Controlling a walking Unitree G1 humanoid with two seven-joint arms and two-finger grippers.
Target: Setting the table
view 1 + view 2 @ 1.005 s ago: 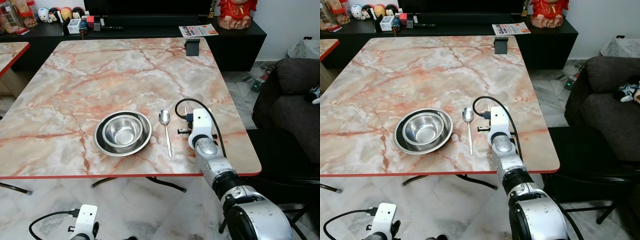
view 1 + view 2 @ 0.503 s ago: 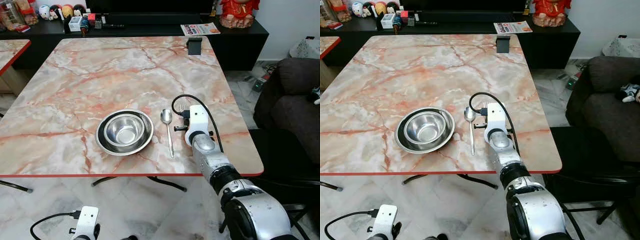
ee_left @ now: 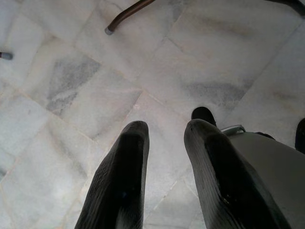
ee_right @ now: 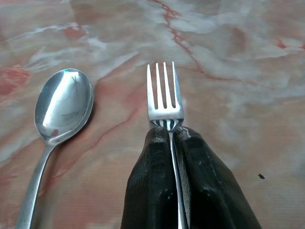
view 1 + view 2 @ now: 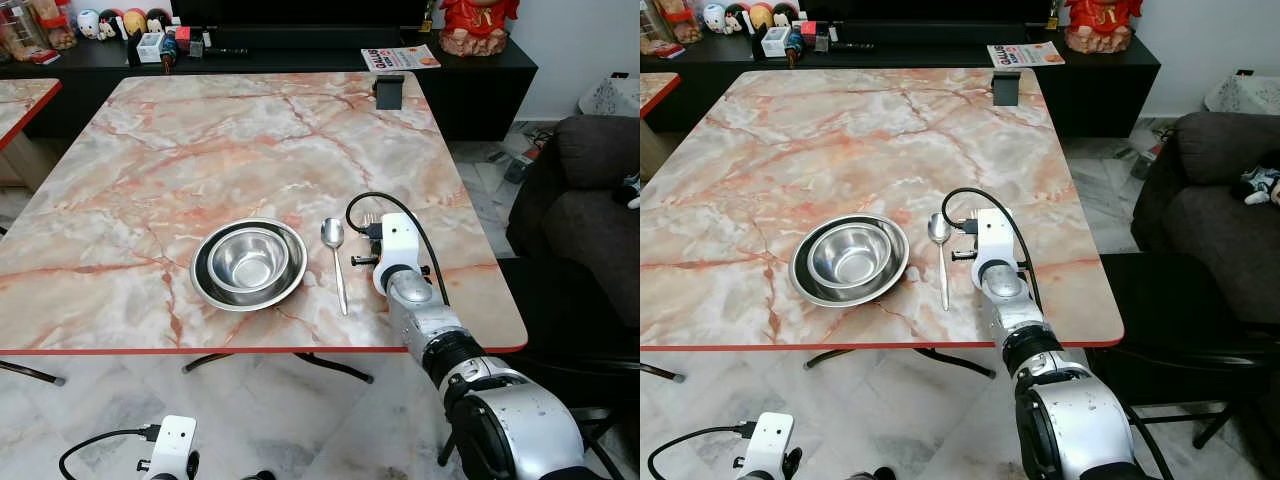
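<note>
Writing can be seen on the magazine lying on the black sideboard beyond the table, but the letters are too small to read. A small dark block stands at the far edge of the marble-patterned table, and small figurines and boxes crowd the sideboard's left end; a red figure sits at its right end.

Over the near right part of the table, the right gripper is clenched on a fork. Its two black fingers press together on the fork's neck and handle, so the tines stick out past the fingertips, pointing toward the far side of the table. The fork lies low over the tabletop; whether it touches the surface cannot be told. From the head camera the fork peeks out just ahead of the white wrist, with a black cable looping above it.

Just to the left of the fork a spoon lies flat on the table, bowl toward the far side, handle toward the near edge, apart from the fork. Left of the spoon stands a steel bowl inside a wider steel plate.

The left gripper hangs idle below the table over the pale tiled floor, its fingers parted with nothing between them.

A dark sofa stands to the right.
</note>
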